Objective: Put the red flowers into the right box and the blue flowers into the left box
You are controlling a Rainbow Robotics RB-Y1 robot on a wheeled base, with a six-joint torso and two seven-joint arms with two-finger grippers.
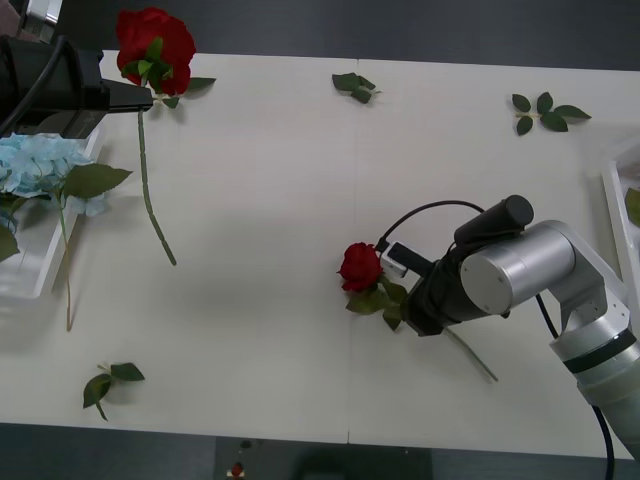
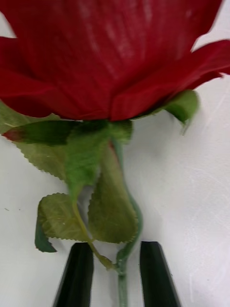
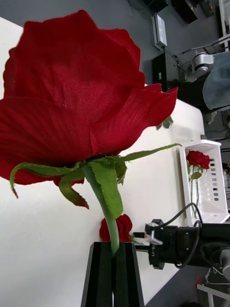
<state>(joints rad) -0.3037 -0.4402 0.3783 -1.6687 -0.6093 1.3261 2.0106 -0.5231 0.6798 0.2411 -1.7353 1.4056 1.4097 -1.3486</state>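
Rose (image 1: pixel 155 45) clamped in left gripper (image 3: pixel 114 249) — stem hanging down, bloom up; right gripper (image 2: pixel 117 268) jaws apart astride second rose's (image 1: pixel 360 266) stem on white table (image 1: pixel 260 200).

The right arm (image 1: pixel 560 290) consists of silver-grey cylindrical housings with a rounded, brushed-metal joint cap, joined by a black band near the lower segment. A black wrist section (image 1: pixel 440 295) carries a small white-and-black connector block. A black cable loops from the wrist over the joint, and a second black cable runs along the lower arm. The left arm's wrist (image 1: pixel 55 90) is black, boxy, with a black cable. The fingers (image 2: pixel 76 276) are black, flat, tapered.
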